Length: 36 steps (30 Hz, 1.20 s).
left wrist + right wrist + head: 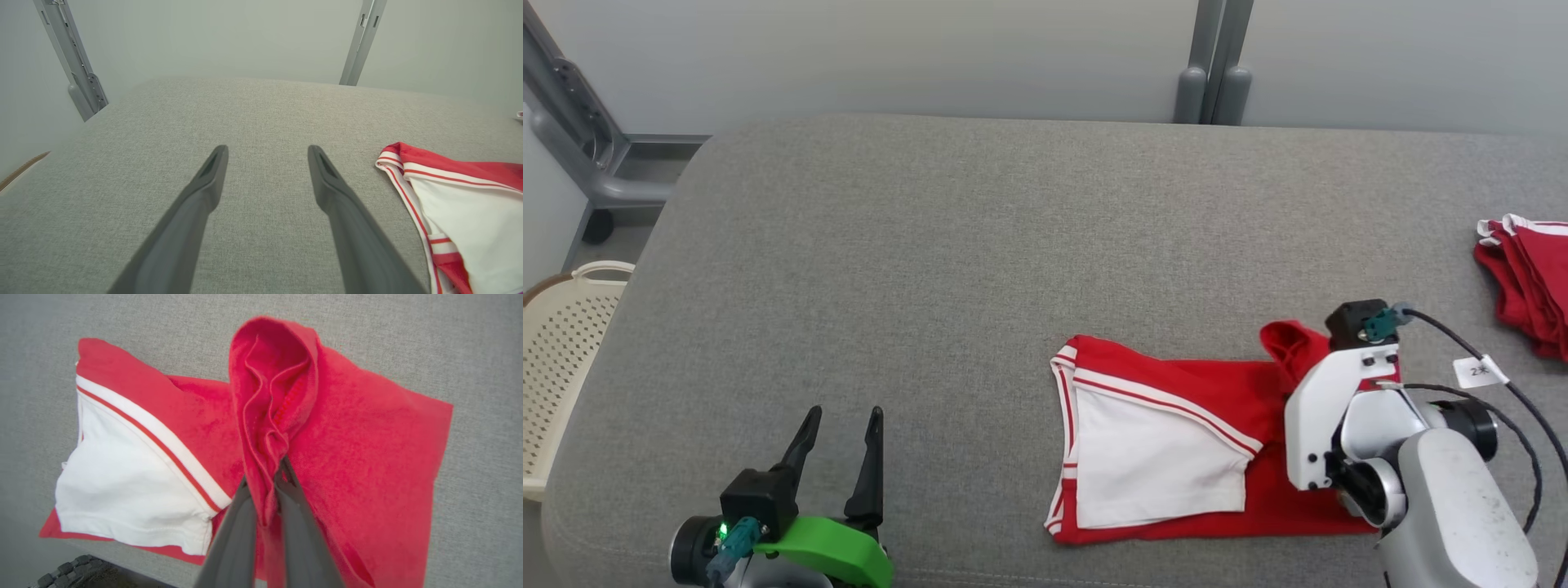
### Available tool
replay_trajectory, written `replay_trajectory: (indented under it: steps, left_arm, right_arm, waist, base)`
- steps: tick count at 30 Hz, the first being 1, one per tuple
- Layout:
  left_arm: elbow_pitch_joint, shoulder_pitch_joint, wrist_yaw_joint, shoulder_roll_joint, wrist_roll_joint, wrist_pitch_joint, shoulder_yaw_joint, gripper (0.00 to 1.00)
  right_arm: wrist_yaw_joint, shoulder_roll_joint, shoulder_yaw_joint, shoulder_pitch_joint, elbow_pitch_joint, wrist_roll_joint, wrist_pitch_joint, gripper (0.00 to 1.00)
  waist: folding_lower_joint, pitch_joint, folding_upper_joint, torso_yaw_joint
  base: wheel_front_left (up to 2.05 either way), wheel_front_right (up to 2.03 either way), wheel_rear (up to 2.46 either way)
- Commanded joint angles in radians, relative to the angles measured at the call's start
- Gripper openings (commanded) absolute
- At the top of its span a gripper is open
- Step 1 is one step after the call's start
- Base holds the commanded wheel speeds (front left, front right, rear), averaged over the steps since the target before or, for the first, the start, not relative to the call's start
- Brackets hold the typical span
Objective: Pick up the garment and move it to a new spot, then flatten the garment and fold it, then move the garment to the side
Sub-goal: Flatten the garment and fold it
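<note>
Right gripper: you had its two dark fingers pinched almost together on a raised fold of red cloth near the garment's middle. The fold stood up between the tips and above them.
Left gripper: you held it with the fingers spread wide and nothing between them, over bare grey cloth at the robot's lower left, well apart from the garment.
Garment: a red-and-white sports shirt that lay on the near right part of the grey upholstered surface, close to its front edge.
Long axis: it ran left to right across the head view, roughly along that front edge.
Pointing: the white panel with its red-and-white striped border faced the robot's left, toward your open gripper. The plain red end lay to the right, under the right wrist.
Lie: the left part was flat and the middle was gathered up into the grip.
Farther out: a pile of red garments sat at the far right, well apart. A cream perforated basket stood beside the surface's left end.
</note>
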<state>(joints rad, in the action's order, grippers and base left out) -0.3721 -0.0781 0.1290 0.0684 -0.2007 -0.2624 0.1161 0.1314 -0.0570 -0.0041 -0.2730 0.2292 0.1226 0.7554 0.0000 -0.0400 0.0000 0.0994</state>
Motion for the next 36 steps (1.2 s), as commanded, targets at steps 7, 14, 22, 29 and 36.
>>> replay_trajectory:
  steps: [7,14,22,29,36]
  left_arm:
    - [-0.002,-0.002,0.003,-0.002,-0.003,-0.003,-0.006,1.00]
    - [-0.007,-0.008,0.003,-0.004,-0.002,-0.003,0.003,1.00]
    - [-0.013,0.013,0.003,-0.005,-0.002,-0.003,0.015,1.00]
    - [-0.015,0.014,0.003,0.001,-0.003,-0.003,0.024,1.00]
    - [-0.021,0.010,0.003,-0.002,-0.006,-0.003,0.036,1.00]
  right_arm:
    - [-0.002,0.005,0.119,-0.044,0.048,0.053,-0.014,0.00]
    - [-0.002,0.006,0.249,-0.099,0.119,0.143,-0.047,0.00]
    - [-0.001,0.006,0.362,-0.148,0.218,0.214,-0.094,0.00]
    - [-0.001,0.006,0.380,-0.194,0.309,0.250,-0.146,0.00]
    - [-0.001,0.006,0.429,-0.238,0.383,0.299,-0.173,0.00]
  waist:
    - [0.0000,-0.008,0.0000,0.009]
    - [0.0000,-0.009,0.0000,0.017]
    - [0.0000,0.002,0.0000,0.029]
    - [0.0000,0.002,0.0000,0.047]
    - [0.0000,-0.003,0.0000,0.070]
  base:
    - [0.00,0.00,0.00]
    - [0.00,0.00,0.00]
    - [0.00,0.00,0.00]
    - [0.00,0.00,0.00]
    - [0.00,0.00,0.00]
